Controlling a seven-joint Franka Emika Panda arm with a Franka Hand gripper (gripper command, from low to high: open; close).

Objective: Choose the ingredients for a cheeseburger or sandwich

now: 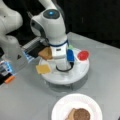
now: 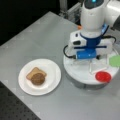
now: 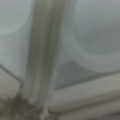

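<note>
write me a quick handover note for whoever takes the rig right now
Gripper: down over the round white tray, its fingers hidden behind the arm; open or shut not visible.
On the tray: toast, cheese, tomato, lettuce.
On the plate: toast with the patty on top, both placed.
Done: base toast and patty are stacked.
Left: the four tray pieces are not on the plate yet.
</note>
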